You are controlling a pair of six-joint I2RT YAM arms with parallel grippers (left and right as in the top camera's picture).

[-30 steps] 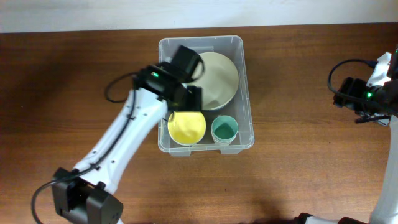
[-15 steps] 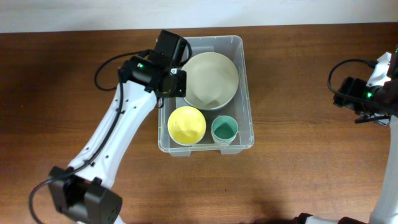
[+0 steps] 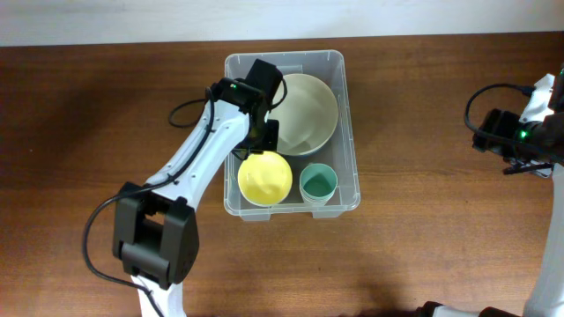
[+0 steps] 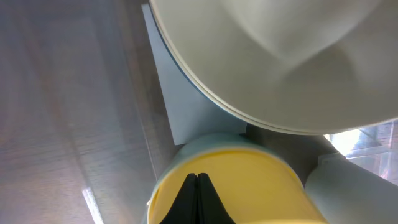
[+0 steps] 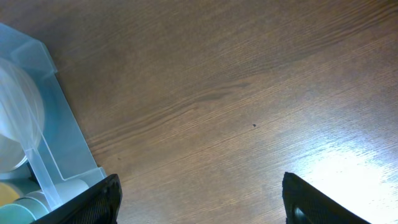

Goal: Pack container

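The container [image 3: 351, 132], a clear plastic bin, stands mid-table. Inside it are a large pale bowl [image 3: 310, 110], a yellow bowl [image 3: 264, 179] and a green cup [image 3: 318, 185]. My left gripper [image 3: 267, 143] hangs inside the bin's left side, just above the far edge of the yellow bowl, shut and holding nothing. In the left wrist view its black tips [image 4: 197, 179] are pressed together over the yellow bowl [image 4: 249, 186], with the pale bowl [image 4: 280, 62] ahead. My right gripper [image 5: 202, 199] stands open over bare wood, far right of the bin.
The right arm [image 3: 515, 136] sits near the table's right edge. The bin's corner [image 5: 56, 137] shows at the left of the right wrist view. Brown wooden table [image 3: 106, 114] surrounds the bin on all sides.
The left jaws went from open to shut. The left wrist swung out to the bin's far left rim, then came back over the bin's left side. The right arm stayed put.
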